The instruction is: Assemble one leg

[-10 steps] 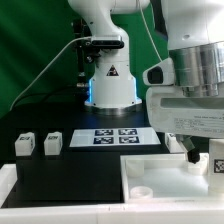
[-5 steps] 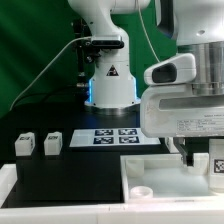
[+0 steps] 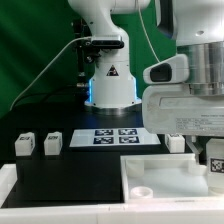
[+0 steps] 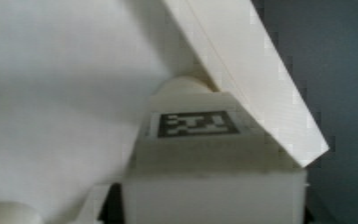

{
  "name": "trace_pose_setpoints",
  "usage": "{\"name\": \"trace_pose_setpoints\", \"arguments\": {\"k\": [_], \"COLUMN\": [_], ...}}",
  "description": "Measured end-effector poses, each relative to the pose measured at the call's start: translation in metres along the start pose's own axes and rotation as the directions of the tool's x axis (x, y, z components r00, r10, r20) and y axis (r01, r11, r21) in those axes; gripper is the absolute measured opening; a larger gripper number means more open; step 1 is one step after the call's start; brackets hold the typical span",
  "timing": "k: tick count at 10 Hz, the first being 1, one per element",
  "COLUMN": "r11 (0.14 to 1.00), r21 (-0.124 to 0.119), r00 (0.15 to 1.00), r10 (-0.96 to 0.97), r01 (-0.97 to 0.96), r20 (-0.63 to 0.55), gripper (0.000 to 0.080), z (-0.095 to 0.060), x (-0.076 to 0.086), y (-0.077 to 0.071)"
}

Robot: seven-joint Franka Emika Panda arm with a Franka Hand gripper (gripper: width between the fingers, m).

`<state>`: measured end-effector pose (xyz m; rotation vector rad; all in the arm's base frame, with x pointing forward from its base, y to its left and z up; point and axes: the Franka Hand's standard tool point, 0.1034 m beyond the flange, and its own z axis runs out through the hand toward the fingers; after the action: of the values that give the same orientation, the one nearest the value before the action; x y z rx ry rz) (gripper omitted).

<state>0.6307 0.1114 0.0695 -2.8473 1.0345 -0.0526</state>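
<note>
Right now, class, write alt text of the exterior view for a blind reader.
A white robot arm hangs low at the exterior view's right over a white tabletop. Two small legs stand at the left, beside the marker board.

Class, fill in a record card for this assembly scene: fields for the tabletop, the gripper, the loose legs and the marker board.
Tabletop: white tray, at the front, exterior view's right.
Gripper: low at the tabletop's far edge; open or shut cannot be told.
Loose legs: outer leg and inner leg, side by side, apart, on the black table at the exterior view's left.
Third leg: by the gripper, behind the tabletop.
Marker board: flat before the robot base.
</note>
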Motion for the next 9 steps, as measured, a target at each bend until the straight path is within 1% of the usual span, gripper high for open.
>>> {"name": "trace_pose_setpoints", "arguments": {"k": [2, 3, 4, 5, 6, 7, 8, 9], "r11": [0.989, 0.958, 0.894, 0.81, 0.721, 0.516, 0.347, 0.314], "r21": [0.0, 0.001, 0.007, 0.009, 0.02, 0.04, 0.042, 0.043], "r00": [0.989, 0.958, 0.893, 0.81, 0.721, 0.518, 0.35, 0.317], "r10": [0.147, 0.288, 0.449, 0.587, 0.693, 0.854, 0.933, 0.945], "r01": [-0.147, -0.288, -0.449, -0.587, -0.693, -0.855, -0.937, -0.948], "r20": [0.0, -0.001, -0.011, -0.015, 0.006, 0.049, 0.081, 0.083], "gripper": [0.0291, 0.0292, 0.0292, 0.0292, 0.0294, 0.0294, 0.0294, 0.0294], "z": [0.0004, 0.0013, 0.0012, 0.0012, 0.0018, 0.0027, 0.003, 0.0029], "x": [0.0003, -0.0003, -0.0021, -0.002, -0.0009, 0.0, -0.0014, -0.0017], "y": [0.0008, 0.0011, 0.0009, 0.0013, 0.0029, 0.0056, 0.0071, 0.0069]}}
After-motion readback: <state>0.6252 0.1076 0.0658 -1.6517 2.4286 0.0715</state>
